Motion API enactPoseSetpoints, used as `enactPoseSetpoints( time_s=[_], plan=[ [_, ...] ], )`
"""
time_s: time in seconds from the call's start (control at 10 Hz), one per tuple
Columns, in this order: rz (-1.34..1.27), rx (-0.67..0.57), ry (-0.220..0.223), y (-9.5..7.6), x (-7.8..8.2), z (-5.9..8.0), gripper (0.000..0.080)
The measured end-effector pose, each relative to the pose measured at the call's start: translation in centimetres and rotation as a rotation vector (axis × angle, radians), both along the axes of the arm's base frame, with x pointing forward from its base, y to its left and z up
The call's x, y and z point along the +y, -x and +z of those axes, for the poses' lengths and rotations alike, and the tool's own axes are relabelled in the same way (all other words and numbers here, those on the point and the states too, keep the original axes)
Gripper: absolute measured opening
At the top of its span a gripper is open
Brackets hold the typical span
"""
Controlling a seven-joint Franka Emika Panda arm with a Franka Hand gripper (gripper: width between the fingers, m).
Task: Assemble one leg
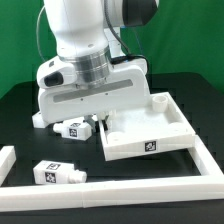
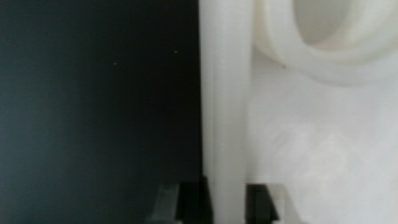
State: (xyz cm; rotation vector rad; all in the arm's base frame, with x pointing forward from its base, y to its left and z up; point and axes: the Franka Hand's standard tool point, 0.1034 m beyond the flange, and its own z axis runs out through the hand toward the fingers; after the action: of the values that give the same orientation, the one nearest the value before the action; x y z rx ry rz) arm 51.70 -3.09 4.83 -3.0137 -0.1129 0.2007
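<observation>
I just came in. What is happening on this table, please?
The Panda arm has its tool down on the white square panel, with two fingers closed on its raised rim. At least two white legs lie loose on the black table: one leg beside the panel, one leg nearer the camera. No leg is mounted yet.

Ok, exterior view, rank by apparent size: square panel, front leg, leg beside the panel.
1. square panel, clearly largest.
2 and 3. front leg and leg beside the panel: they look alike, and the front one seems nearer the camera, so it ranks second.
</observation>
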Motion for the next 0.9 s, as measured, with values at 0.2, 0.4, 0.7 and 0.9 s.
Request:
enactPoseSetpoints(
  time_s=[0.2,0.4,0.7,0.9],
  plan=[
    [-0.054,0.001,0.007,-2.6,0.0,-1.6,0.0049],
    [-0.053,-0.005,0.006,-3.8,0.2,-2.7,0.0049],
    [-0.049,-0.011,0.005,-4.1,0.4,-3.1,0.0049],
    [-0.049,-0.011,0.005,-4.1,0.4,-3.1,0.0049]
  ],
)
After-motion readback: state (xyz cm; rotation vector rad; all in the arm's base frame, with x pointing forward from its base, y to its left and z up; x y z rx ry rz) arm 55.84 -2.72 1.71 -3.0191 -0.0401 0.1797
